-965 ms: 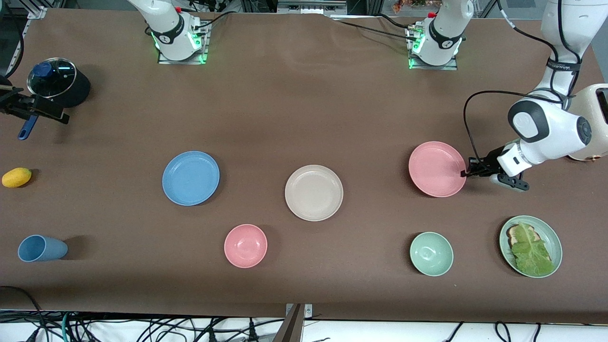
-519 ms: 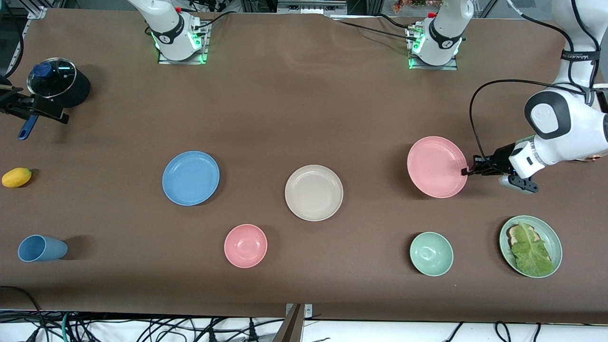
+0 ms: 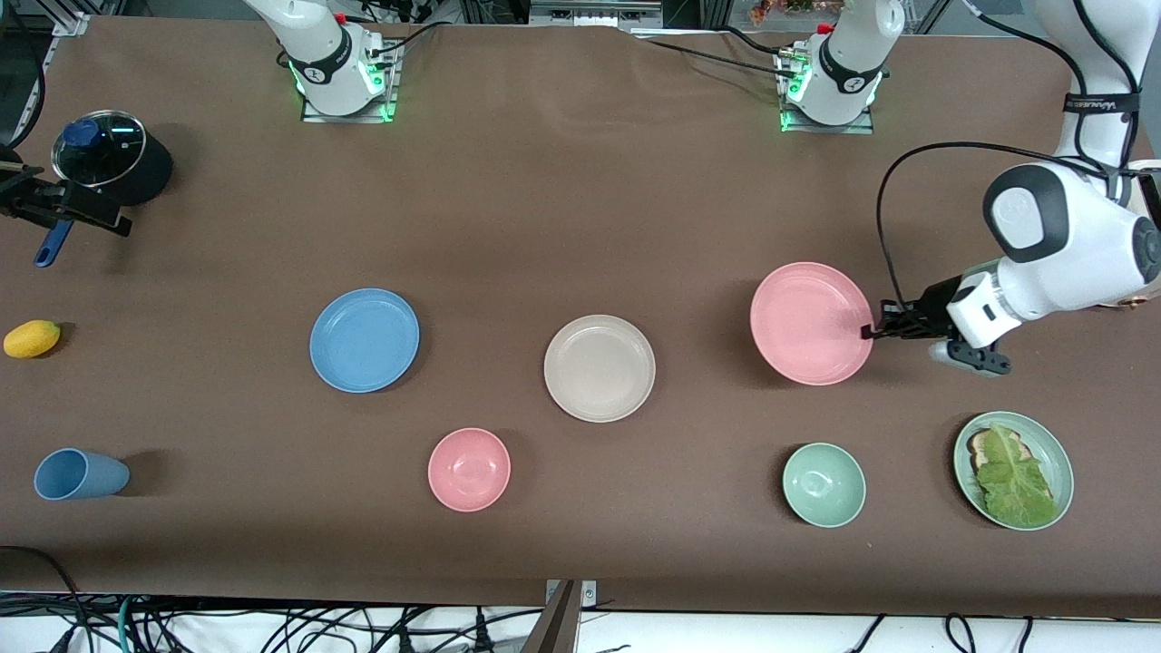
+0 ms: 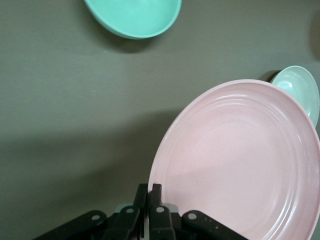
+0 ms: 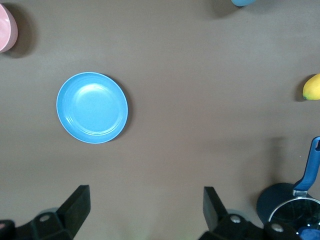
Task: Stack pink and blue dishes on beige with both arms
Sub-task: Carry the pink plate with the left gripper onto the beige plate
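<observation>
The pink plate (image 3: 807, 322) hangs tilted above the table toward the left arm's end. My left gripper (image 3: 871, 332) is shut on the plate's rim; the left wrist view shows both fingers (image 4: 155, 192) pinching the plate's (image 4: 240, 160) edge. The beige plate (image 3: 600, 367) lies flat at the table's middle. The blue plate (image 3: 365, 340) lies flat beside it toward the right arm's end, and it shows in the right wrist view (image 5: 92, 107) too. My right gripper (image 5: 146, 192) waits open and holds nothing, up over the table next to the pot.
Nearer the front camera stand a pink bowl (image 3: 469, 469), a green bowl (image 3: 824, 484), a green plate (image 3: 1063, 458) with toast and lettuce, and a blue cup (image 3: 80, 473). A lemon (image 3: 32, 338) and a lidded pot (image 3: 109, 163) sit at the right arm's end.
The left gripper has carried the pink plate off the table and a short way toward the beige plate. The right arm has not moved.
</observation>
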Tool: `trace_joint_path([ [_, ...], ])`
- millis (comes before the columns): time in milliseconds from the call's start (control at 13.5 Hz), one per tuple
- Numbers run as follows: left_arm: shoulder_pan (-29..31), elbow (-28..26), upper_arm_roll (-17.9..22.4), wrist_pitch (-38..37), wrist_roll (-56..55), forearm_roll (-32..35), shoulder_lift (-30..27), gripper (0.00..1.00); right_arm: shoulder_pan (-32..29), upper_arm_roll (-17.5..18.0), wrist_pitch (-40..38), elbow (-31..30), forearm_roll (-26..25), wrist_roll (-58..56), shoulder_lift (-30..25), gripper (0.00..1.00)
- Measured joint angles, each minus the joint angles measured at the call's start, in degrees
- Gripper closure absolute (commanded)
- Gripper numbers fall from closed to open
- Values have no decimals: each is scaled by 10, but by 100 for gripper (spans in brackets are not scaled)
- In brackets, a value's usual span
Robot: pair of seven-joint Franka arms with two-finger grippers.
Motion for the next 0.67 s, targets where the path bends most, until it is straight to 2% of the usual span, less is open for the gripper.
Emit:
trace_joint_path([
  [668,-142,47,-3,23,-213,0,36,100,0,0,0,0,0,0,0,0],
])
